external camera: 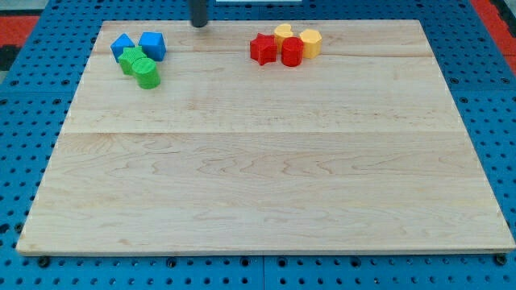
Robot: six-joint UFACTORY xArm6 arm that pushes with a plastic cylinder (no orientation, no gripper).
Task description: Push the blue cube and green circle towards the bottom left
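My tip [198,24] well right of blue cube [152,45], green circle [147,76]

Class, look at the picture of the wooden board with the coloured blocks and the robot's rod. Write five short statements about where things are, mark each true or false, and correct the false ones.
1. The blue cube sits near the view's top left of the board. True.
2. The green circle lies among the red blocks. False: it lies just below the blue cube, far from the red star and the red cylinder.
3. My tip is touching the blue cube. False: it stands apart, to the cube's upper right.
4. Two yellow blocks sit beside the red ones. True.
5. A block lies at the view's bottom left corner. False: none does.
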